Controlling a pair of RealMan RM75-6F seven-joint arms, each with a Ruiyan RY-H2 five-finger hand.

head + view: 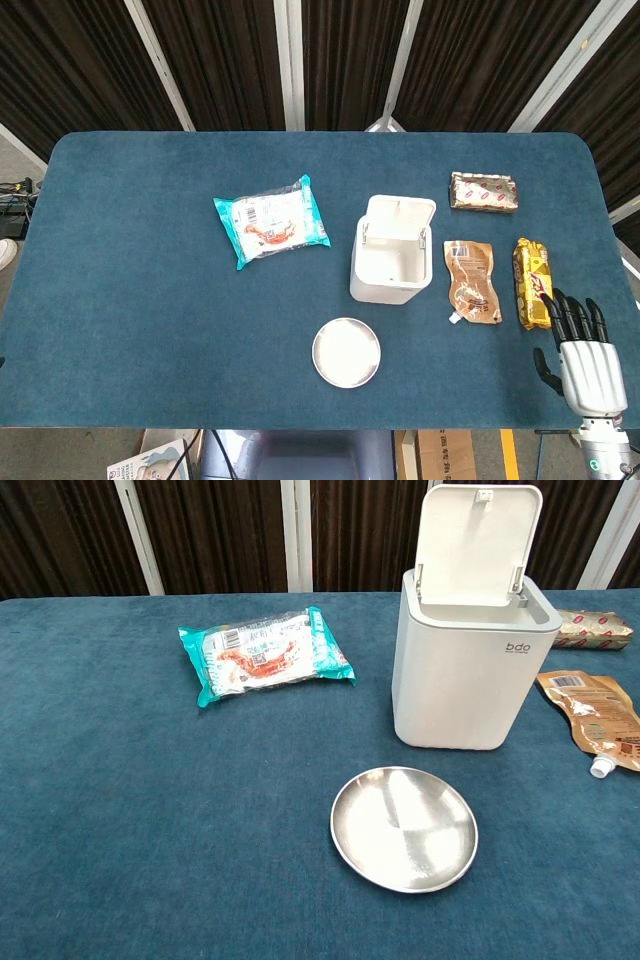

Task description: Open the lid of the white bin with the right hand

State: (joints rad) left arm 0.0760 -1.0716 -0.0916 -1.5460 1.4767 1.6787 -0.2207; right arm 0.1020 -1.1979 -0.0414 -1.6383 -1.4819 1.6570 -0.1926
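Observation:
The white bin (391, 263) (464, 670) stands in the middle of the blue table. Its lid (400, 217) (476, 546) is raised upright on its rear hinge, and the inside shows empty. My right hand (584, 353) hovers at the table's front right corner in the head view, far from the bin, fingers spread and holding nothing. The chest view does not show it. My left hand appears in neither view.
A teal snack packet (271, 220) (264, 654) lies left of the bin. A steel plate (346, 352) (404, 827) sits in front of it. To the right lie a brown pouch (471, 280) (597, 718), a yellow bar (533, 282) and a brown wrapped bar (484, 192) (592, 629).

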